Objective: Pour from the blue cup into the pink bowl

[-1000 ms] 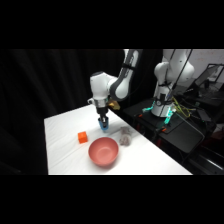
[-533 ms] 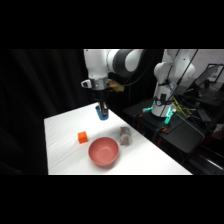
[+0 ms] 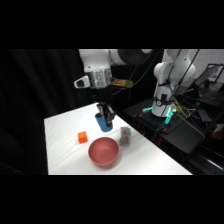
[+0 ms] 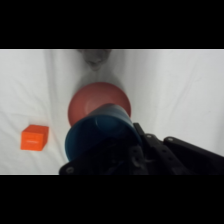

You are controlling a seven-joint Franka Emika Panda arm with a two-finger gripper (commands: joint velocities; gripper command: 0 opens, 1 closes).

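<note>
— What's the gripper (image 3: pixel 105 116) doing from where you stand?

— It's clamped on the blue cup (image 3: pixel 103 121) and has it lifted off the white table (image 3: pixel 60 130). The fingers hang down from the white arm, and the cup sits between them, held up in the air behind the bowl.

— Run me across the table, left to right.

— On the left there's a small orange cube (image 3: pixel 82 137), well apart from everything the job needs. Next, nearer the front edge, the pink bowl (image 3: pixel 103 152), sitting flat and wide open. Just beside it on the right, a small grey lumpy thing (image 3: pixel 125 136), not touching as far as I can tell.

— And how does the bowl lie from the cup?

— That's the bit that matters. From the side, the bowl is below the cup and a little toward the front of the table. Down the wrist camera, the cup (image 4: pixel 100 135) has its open mouth facing the lens and the bowl (image 4: pixel 98 102) shows straight beyond its rim, so the two look lined up. I'd judge the cup needs carrying slightly further over the bowl, then tipping so its lip points down into it.

— Any writing or labels?

— None I can read. Cup, bowl and cube (image 4: pixel 34 137) all look plain.
</note>
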